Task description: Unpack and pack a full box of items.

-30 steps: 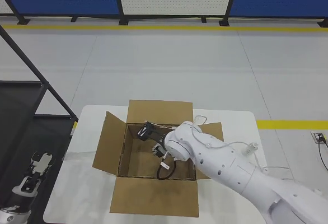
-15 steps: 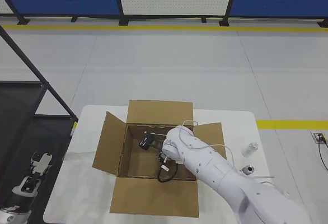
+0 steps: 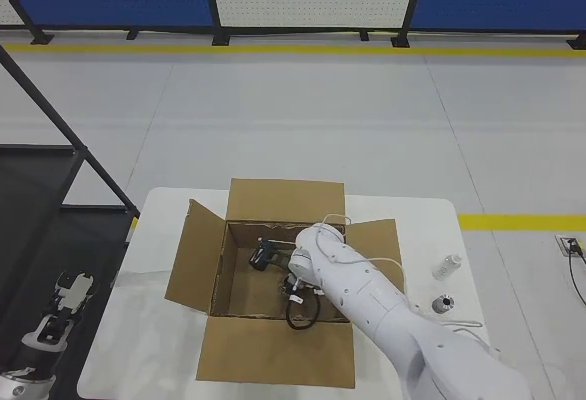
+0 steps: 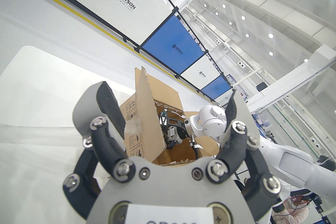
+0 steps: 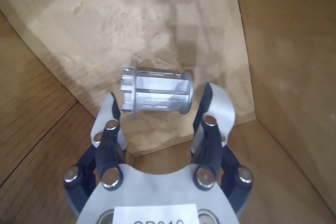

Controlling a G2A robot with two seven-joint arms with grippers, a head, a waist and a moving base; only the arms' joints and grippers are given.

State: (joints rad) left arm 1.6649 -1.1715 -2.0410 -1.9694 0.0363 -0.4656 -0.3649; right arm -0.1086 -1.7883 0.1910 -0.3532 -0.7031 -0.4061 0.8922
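An open cardboard box [image 3: 278,199] stands on the white table [image 3: 413,215]. My right gripper [image 3: 262,255] is down inside it. On the box floor lies a silver ribbed metal cylinder [image 5: 157,93] on its side, just beyond the tips of my right gripper [image 5: 160,101], which is open with nothing held. My left gripper [image 3: 70,291] hangs off the table's left side, open and empty. In the left wrist view my left gripper [image 4: 170,101] faces the box [image 4: 147,117], with the right gripper [image 4: 165,121] inside it.
A small clear bottle [image 3: 446,265] and a small metal part [image 3: 441,303] sit on the table right of the box. The box flaps [image 3: 276,352] are spread outward. A black frame [image 3: 73,160] stands to the left of the table.
The right arm has pushed lower into the box, its gripper shifting toward the near side. Its forearm swung aside, uncovering the bottle and small metal part. The left arm stayed still.
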